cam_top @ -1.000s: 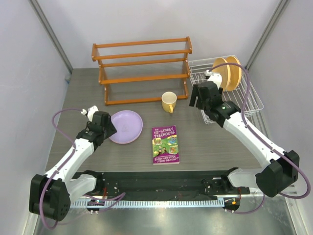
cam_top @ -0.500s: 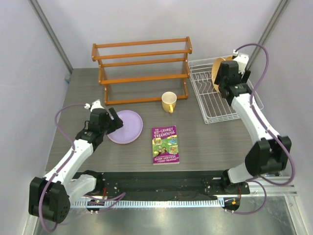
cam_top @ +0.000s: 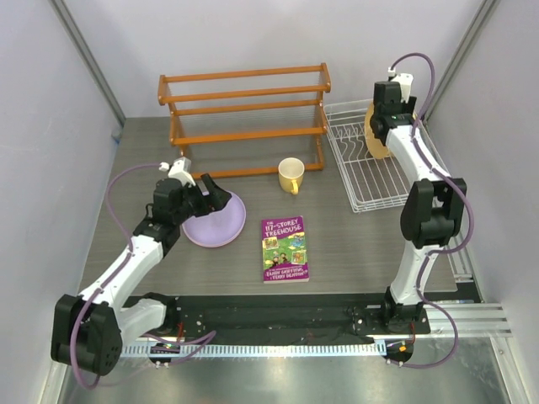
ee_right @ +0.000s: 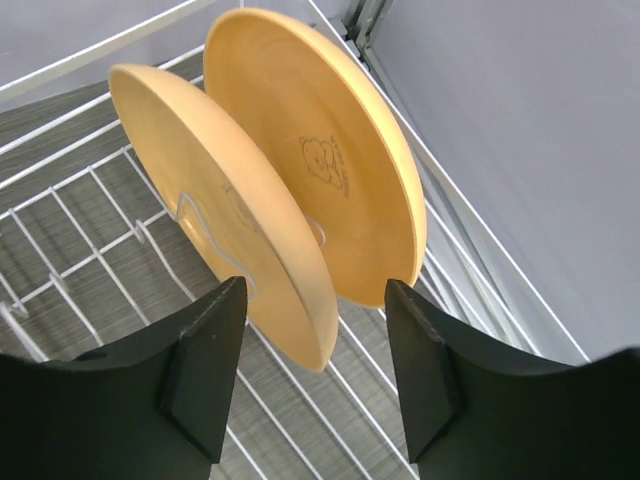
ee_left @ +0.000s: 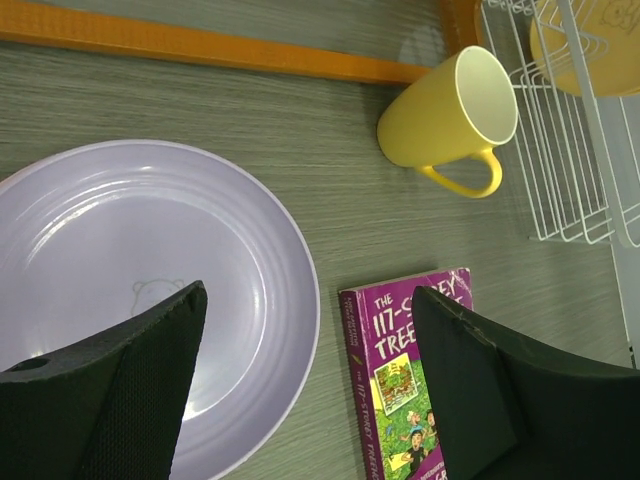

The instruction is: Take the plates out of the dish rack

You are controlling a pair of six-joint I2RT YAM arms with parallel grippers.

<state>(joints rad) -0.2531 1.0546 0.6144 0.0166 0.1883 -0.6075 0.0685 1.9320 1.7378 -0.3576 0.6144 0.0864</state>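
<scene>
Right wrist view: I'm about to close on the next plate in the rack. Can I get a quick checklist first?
1. Right gripper open: ok.
2. Nearer orange plate has its lower rim between the fingers: ok.
3. Farther orange plate clear of the fingers: cannot tell; its edge runs close to one finger.
4. Both plates stand on edge in the dish rack: ok.
5. Lilac plate flat on the table, left gripper open above it, not gripping: ok.

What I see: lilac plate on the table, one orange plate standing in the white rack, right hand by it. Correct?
No: two orange plates stand in the white rack, not one; the right wrist view shows both. The rest holds.
</scene>
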